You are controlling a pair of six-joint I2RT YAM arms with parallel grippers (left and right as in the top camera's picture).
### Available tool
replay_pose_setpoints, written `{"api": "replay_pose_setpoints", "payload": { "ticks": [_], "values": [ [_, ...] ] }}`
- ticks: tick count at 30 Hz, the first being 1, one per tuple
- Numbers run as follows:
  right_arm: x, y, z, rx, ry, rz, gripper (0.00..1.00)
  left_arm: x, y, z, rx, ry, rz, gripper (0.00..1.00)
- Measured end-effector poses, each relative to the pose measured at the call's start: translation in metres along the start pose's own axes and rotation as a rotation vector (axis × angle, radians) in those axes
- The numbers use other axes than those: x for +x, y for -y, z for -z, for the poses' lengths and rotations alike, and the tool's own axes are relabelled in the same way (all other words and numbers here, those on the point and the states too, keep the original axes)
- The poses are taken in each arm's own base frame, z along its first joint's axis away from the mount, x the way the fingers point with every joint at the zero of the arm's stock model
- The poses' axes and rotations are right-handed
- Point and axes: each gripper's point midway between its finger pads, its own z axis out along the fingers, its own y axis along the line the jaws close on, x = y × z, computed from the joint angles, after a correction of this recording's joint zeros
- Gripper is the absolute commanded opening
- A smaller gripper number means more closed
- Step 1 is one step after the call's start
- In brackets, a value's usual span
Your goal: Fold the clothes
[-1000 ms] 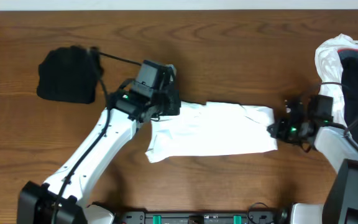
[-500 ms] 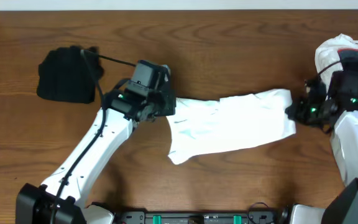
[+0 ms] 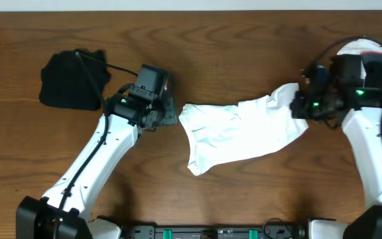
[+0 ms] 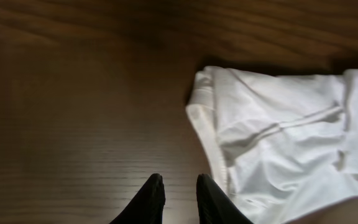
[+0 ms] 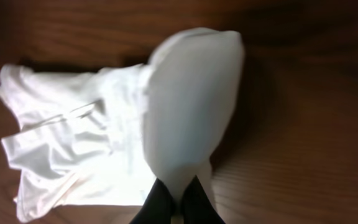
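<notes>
A white garment lies crumpled across the middle of the wooden table. My right gripper is shut on its right end and holds a fold of it raised; in the right wrist view the fabric bulges up from between the gripper's closed fingers. My left gripper sits just left of the garment's left edge. In the left wrist view its fingers stand slightly apart over bare wood, and the hem lies to their right. A black garment lies bunched at the far left.
A pile of white and dark clothes sits at the right edge of the table, behind my right arm. A black cable runs from the left arm over the black garment.
My right gripper has pulled the white garment's right end up and toward the far side. The garment has slid right, clear of the left gripper, which shifted slightly left.
</notes>
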Motion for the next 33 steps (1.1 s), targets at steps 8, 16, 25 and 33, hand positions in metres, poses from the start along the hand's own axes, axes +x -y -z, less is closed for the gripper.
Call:
{"api": "replay_pose_setpoints", "payload": {
  "ticks": [8,16,25,33],
  "values": [
    [0.01,-0.05,-0.009,-0.036,-0.035,0.15,0.01,-0.005,-0.014,0.001,-0.075,0.03,0.002,0.21],
    [0.023,-0.089,-0.015,-0.074,-0.06,0.266,0.01,-0.014,-0.039,-0.001,-0.12,0.039,0.063,0.2],
    [0.024,-0.111,-0.016,-0.101,-0.047,0.322,0.01,-0.003,-0.066,-0.027,-0.185,-0.045,0.114,0.19],
    [0.031,-0.144,-0.018,-0.145,-0.03,0.415,0.01,0.006,-0.071,-0.046,-0.207,-0.104,0.115,0.19]
  ]
}}
